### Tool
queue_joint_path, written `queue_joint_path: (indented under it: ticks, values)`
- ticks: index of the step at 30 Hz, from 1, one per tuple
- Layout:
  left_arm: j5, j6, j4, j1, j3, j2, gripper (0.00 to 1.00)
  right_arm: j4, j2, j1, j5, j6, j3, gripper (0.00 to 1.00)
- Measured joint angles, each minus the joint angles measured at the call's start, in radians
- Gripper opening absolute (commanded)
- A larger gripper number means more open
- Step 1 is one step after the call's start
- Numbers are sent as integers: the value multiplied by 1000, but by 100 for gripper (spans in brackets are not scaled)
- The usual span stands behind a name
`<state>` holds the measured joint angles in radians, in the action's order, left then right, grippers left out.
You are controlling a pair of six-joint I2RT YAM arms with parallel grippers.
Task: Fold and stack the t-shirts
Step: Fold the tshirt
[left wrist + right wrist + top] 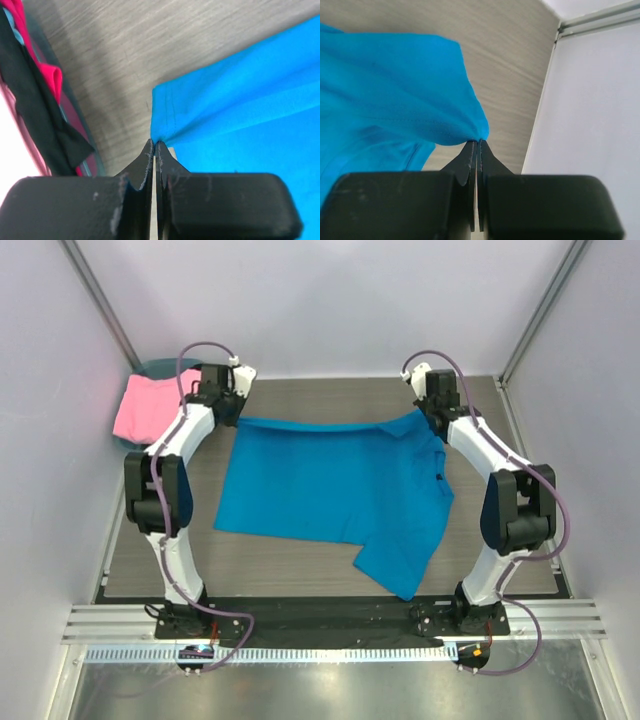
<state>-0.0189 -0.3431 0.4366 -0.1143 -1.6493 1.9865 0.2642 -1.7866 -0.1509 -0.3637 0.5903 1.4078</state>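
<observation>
Blue t-shirt point(330, 490) cloth is pinched at two far corners. The left gripper point(154, 145) has its jaws pressed together on the very tip of a hemmed corner. The right gripper point(478, 144) is likewise clamped on a small bunched point of fabric, and from that wrist view I cannot say for sure whether it is a hem corner or a shoulder. Outward from the two grips, the far edge runs nearly taut between the arms. The rest of the shirt lies spread on the table point(300, 575), with one sleeve point(400, 570) jutting toward the near right.

Well to the left, a pink t-shirt point(145, 405) sits heaped in a bin point(165, 366) at the table's far corner.

Both holds look shallow, so the likeliest failure is a corner sliding out once the arms pull or lift. If the arms travel unevenly, the fold line will skew. The stray sleeve could also drag and bunch under the body, leaving a lumpy fold.
</observation>
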Motion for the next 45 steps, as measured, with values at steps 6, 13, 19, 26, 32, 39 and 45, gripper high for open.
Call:
queue_joint_path:
  ticks: [6,13,19,26,32,39,45]
  values:
    - [-1,0,-3,0,95,-85,0,44,126,-8,11,-26,-121,1]
    - [-1,0,-5,0,196,-167,0,87,240,-8,37,-67,-200,1]
    - [-1,0,0,0,287,-206,0,130,280,-8,74,-119,-250,1]
    - [0,0,5,0,315,-207,0,181,303,-9,128,-180,-325,1]
    - [-2,3,15,0,341,-205,0,191,304,-9,146,-197,-348,1]
    - [-9,11,49,0,394,-186,3,194,315,-10,172,-210,-358,1]
    - [-11,29,78,1,401,-177,58,209,317,-11,201,-214,-368,24]
